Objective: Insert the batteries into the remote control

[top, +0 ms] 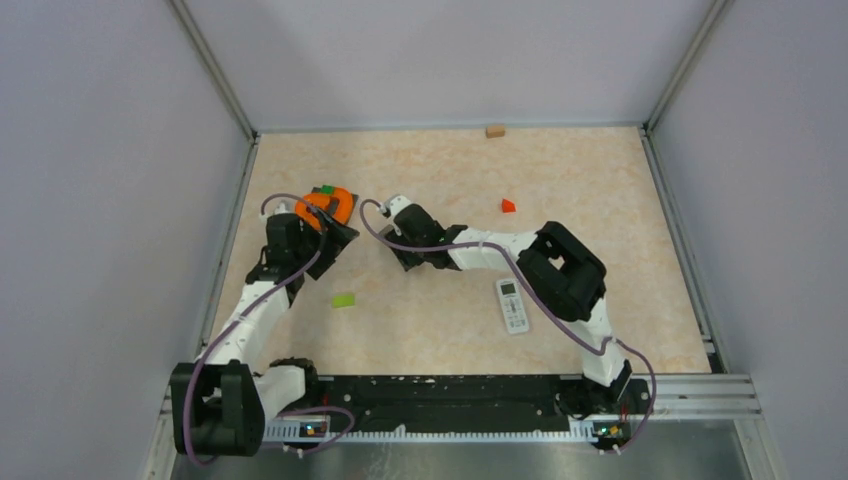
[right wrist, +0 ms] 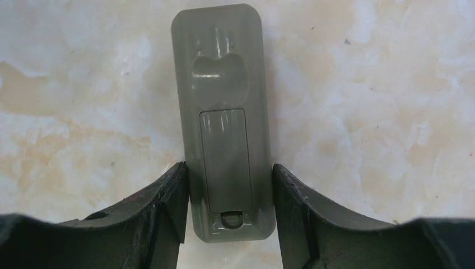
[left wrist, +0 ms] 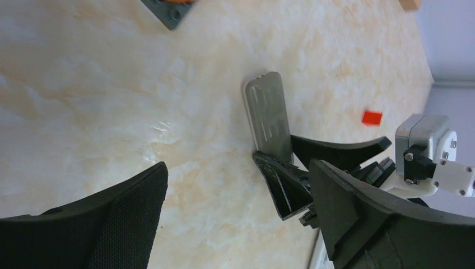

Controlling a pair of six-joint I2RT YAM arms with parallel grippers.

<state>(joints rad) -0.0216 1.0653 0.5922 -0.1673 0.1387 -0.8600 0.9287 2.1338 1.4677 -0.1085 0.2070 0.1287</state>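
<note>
Gray remote [right wrist: 227, 112]: lay flat on the counter [right wrist: 84, 84], back face up, with the battery cover [right wrist: 226, 159] in place over its lower half.
Right fingers [right wrist: 162, 213]: partly closed on the gray remote's cover end, one pad against each long edge, with nothing else between them.
Left fingers [left wrist: 112, 224]: spread fully wide and holding nothing, hovering near the gray remote on the side of its left long edge.
Batteries: none could be made out in any view. An orange holder [top: 328, 205] sat beyond the left fingers, away from the gray remote. Its contents could not be told.
Other items: a white remote [top: 513, 305] lay face up, well apart from the gray remote. A red wedge [left wrist: 371, 117] lay well beyond the gray remote's right edge.
Handling, judged: the shell is rigid plastic, light and smooth, so it is likely to skate on the polished counter if pushed.
Hold point, judged: pinch across the long edges at the lower end. Keep the pads off the cover and its latch notch, so that the cover can slide off.
Step, judged: securing the body. The cover was not yet off.
</note>
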